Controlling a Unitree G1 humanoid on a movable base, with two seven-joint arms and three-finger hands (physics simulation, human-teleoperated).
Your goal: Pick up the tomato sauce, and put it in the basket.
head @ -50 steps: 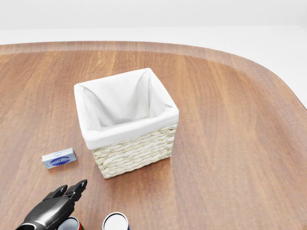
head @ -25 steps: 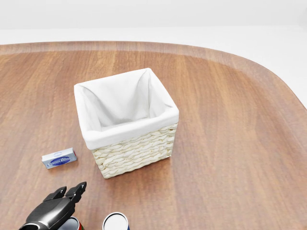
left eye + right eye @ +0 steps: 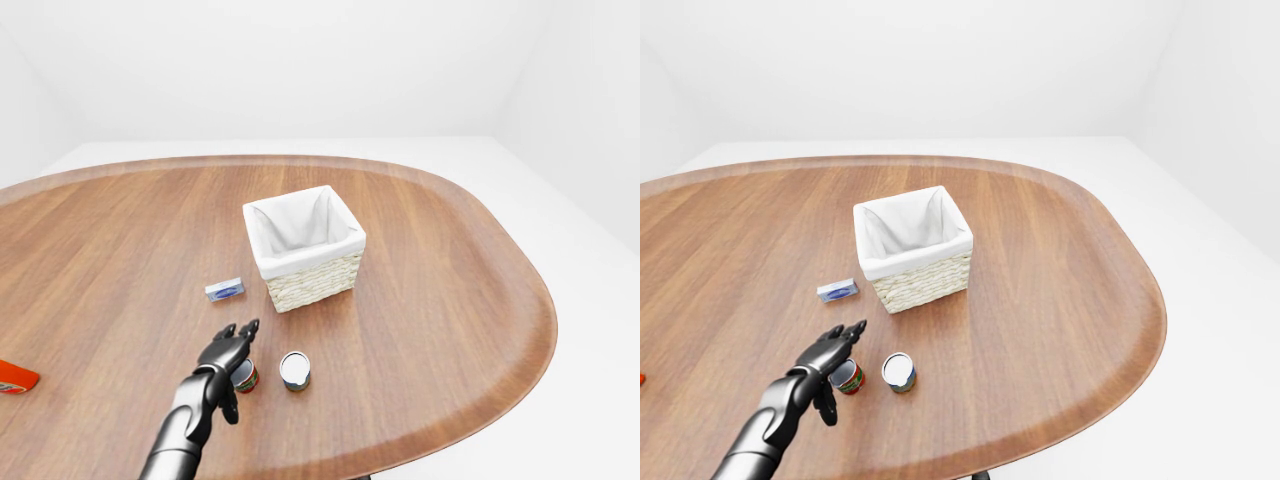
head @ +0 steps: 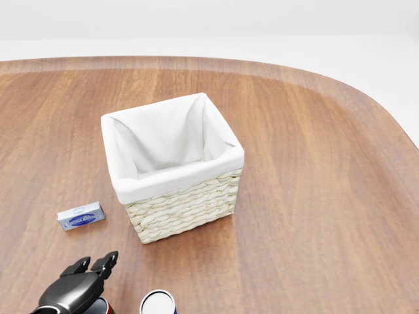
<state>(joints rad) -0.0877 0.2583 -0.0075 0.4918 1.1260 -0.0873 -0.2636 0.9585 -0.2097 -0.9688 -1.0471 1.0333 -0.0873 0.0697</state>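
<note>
The tomato sauce (image 3: 848,377) is a small red-labelled can standing on the wooden table, at the lower left of the right-eye view. It only peeks in at the bottom edge of the head view (image 4: 98,306). My left hand (image 3: 841,342) is open, its black fingers spread just above and to the left of the can, not closed on it. The basket (image 3: 310,281) is woven straw with a white cloth lining, empty, standing up the table from the can. My right hand is not in view.
A second can (image 3: 899,371) with a white and blue top stands just right of the tomato sauce. A small blue box (image 3: 225,290) lies left of the basket. A red object (image 3: 15,377) lies at the left edge. The table's rounded rim (image 3: 520,360) curves round at the right.
My left hand has slid slightly down toward the bottom edge of the head view, over the can. Nothing else has moved.
</note>
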